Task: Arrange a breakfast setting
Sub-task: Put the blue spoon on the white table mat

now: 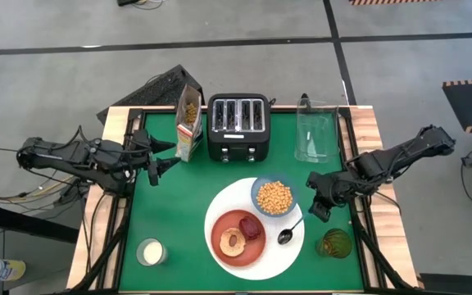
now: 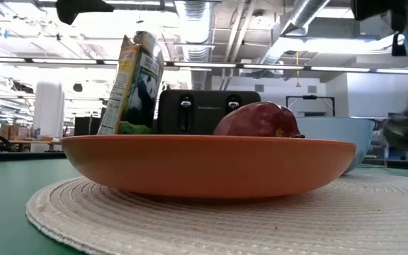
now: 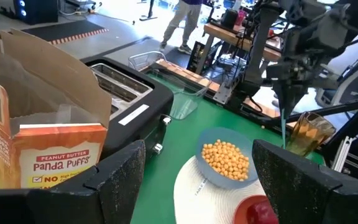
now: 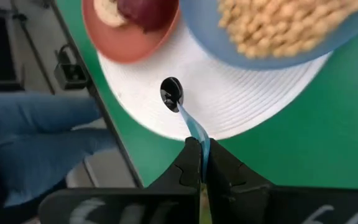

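Green tabletop — small blue bowl holds yellow cereal, right end effector pinching blue-handled spoon.

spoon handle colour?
Light blue, with a dark bowl. The spoon shows best in the right wrist view, its handle clamped in the right pincer.

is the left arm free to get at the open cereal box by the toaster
Probably yes: the left pincer is open and empty beside the open cardboard cereal box, with only bare green table between them.
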Robot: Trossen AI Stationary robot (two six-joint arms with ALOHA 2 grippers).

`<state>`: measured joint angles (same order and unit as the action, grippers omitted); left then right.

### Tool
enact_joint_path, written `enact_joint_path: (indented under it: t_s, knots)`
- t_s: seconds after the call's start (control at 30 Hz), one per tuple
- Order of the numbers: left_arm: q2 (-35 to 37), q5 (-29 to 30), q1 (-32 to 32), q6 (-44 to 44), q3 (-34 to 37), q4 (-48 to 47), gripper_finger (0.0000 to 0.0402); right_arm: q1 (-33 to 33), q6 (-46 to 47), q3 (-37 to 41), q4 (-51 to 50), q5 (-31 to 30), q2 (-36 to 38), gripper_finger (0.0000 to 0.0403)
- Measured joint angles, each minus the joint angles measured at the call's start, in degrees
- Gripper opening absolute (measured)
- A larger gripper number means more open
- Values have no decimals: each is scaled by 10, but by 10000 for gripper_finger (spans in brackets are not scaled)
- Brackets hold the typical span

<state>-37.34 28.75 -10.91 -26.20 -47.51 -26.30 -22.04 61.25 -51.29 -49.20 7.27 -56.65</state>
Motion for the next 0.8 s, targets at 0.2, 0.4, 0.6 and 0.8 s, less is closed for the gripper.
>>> enact_joint_path:
  t_s: [0.2, 0.4, 0.6, 0.8]
  knots:
    - [0, 0, 0, 0, 0, 0, 283, 1, -27, 62, 76, 75, -1, 24]
    - [0, 1, 0, -2, 0, 1, 283, 19, -44, 101, 124, 80, -4, 24]
    - [0, 1, 0, -5, 0, 1, 283, 43, -59, 131, 172, 102, -4, 24]
    - [0, 1, 0, -5, 0, 1, 283, 50, -58, 157, 201, 115, -7, 24]
